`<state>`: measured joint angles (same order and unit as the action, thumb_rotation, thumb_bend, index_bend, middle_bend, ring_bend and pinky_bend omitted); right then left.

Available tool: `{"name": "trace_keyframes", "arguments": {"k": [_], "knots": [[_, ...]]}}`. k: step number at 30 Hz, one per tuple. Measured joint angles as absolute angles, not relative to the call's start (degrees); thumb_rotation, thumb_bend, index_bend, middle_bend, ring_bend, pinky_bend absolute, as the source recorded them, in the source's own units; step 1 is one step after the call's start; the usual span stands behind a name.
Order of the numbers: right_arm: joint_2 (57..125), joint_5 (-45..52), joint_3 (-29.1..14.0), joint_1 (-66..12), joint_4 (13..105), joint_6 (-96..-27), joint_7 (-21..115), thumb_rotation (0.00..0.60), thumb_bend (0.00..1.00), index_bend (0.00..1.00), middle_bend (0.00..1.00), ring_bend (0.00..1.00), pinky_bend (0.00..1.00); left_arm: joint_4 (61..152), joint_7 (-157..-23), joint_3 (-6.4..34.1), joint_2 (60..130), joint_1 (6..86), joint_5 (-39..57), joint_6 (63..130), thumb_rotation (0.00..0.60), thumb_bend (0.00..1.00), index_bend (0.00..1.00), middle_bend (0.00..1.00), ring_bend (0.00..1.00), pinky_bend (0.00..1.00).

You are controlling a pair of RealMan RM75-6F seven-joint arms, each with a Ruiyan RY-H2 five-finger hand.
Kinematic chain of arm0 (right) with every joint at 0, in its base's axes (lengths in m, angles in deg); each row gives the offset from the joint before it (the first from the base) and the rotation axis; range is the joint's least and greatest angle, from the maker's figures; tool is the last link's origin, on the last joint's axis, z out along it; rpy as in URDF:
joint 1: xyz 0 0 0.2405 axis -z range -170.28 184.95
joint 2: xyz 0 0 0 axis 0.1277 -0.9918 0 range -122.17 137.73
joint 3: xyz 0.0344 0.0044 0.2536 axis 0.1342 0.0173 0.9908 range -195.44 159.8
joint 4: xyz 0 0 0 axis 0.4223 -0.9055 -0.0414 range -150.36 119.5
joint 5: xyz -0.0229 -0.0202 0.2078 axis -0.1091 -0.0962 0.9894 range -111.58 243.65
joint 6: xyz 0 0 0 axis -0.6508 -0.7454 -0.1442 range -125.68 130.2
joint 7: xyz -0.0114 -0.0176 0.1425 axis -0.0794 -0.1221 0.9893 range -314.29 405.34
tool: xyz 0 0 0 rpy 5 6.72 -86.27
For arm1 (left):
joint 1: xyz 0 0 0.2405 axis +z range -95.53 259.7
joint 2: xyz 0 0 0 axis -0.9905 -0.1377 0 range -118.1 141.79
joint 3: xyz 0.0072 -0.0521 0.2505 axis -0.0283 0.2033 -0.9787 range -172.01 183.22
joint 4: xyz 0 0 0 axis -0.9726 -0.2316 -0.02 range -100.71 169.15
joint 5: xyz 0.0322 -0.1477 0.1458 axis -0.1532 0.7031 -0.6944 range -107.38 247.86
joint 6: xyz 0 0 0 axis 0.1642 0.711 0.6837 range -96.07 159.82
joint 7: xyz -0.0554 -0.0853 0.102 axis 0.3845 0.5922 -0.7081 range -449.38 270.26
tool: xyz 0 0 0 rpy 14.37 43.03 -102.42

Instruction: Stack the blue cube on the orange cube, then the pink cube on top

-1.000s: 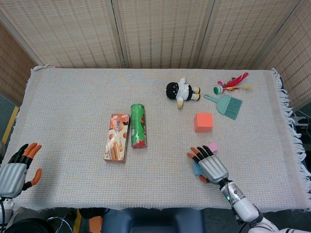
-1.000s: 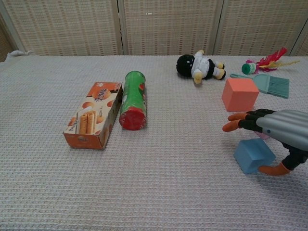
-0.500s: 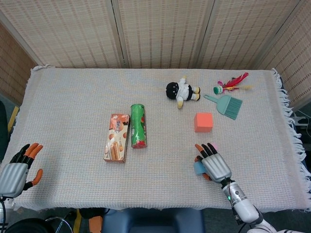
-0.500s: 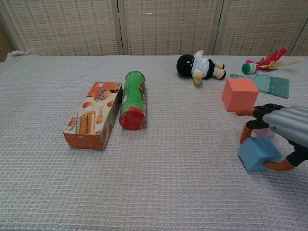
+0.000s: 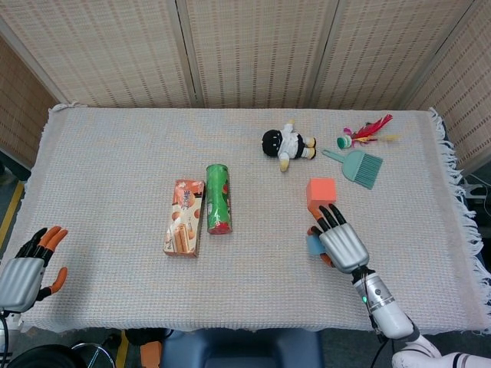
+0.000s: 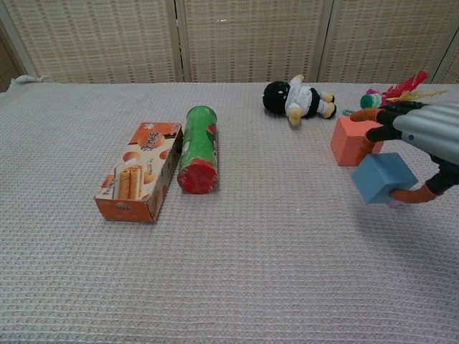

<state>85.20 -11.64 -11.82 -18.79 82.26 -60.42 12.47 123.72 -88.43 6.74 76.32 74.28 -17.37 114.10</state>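
Right hand (image 6: 419, 147) grips the small blue foam cube (image 6: 384, 177); centre it squarely above the orange cube (image 6: 355, 140) before lowering. Left hand (image 5: 29, 264) rests open, idle.

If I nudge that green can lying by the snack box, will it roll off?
Probably not. The green can lies on its side, so a sideways push would likely roll it. The snack box sits close on one side and should stop it there. The woven tablecloth may slow it toward the open side.
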Motion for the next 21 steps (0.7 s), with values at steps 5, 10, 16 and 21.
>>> {"name": "trace_keyframes", "arguments": {"k": [5,10,16,21], "knots": [[81.54,-7.09,-7.48,-22.86,83.65,-57.62,8.63,0.600,0.17,0.53,0.00,0.00,0.00,123.85,-88.92,6.67,76.46,74.22,-17.37,113.99,0.600,0.46,0.08,0.03,0.00,0.18],[79.28,-0.96,-5.08,-26.82,82.41,-53.74,5.71,0.600,0.17,0.54,0.00,0.00,0.00,123.82,-89.43,6.71,76.69,74.09,-17.05,113.62,0.600,0.46,0.08,0.03,0.00,0.18],[79.34,6.94,-3.43,-31.42,76.88,-49.24,5.22,0.600,0.17,0.55,0.00,0.00,0.00,123.87,-90.05,6.73,76.95,73.77,-16.47,112.77,0.600,0.46,0.08,0.03,0.00,0.18],[82.32,12.09,-2.06,-33.70,72.36,-49.17,6.82,0.600,0.17,0.56,0.00,0.00,0.00,123.79,-90.00,6.90,76.98,73.62,-16.02,112.48,0.600,0.46,0.08,0.03,0.00,0.18]]}}
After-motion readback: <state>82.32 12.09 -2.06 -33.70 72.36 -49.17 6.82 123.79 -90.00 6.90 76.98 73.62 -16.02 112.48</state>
